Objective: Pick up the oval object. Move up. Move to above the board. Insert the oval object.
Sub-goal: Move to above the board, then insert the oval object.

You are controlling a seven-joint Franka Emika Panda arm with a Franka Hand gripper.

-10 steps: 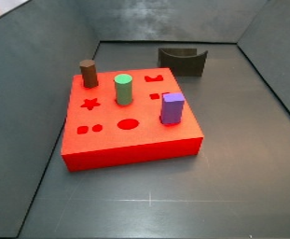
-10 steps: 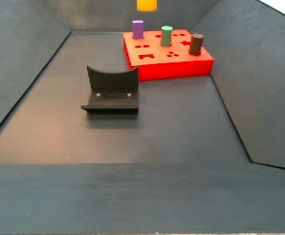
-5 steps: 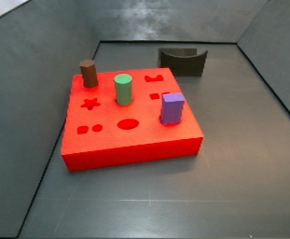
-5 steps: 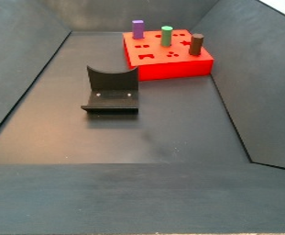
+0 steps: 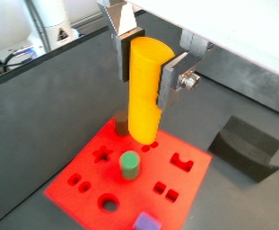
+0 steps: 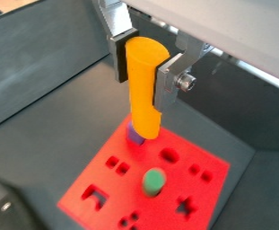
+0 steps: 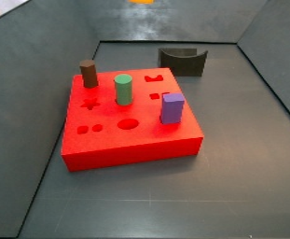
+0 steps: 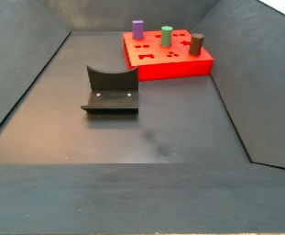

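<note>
My gripper is shut on the oval object, an upright orange-yellow peg, and holds it high above the board; both wrist views show this. The peg hangs over the red board, its lower end in front of a purple peg. In a side view only an orange tip shows at the top edge, above the board. The board also shows far back in a side view, where the gripper is out of frame.
A brown peg, a green peg and a purple peg stand in the board. The fixture stands behind it, apart. Grey sloping walls enclose the floor.
The peg's lower end, at the top edge of a side view a second ago, has left it. An orange tip has come into a side view at its top edge.
</note>
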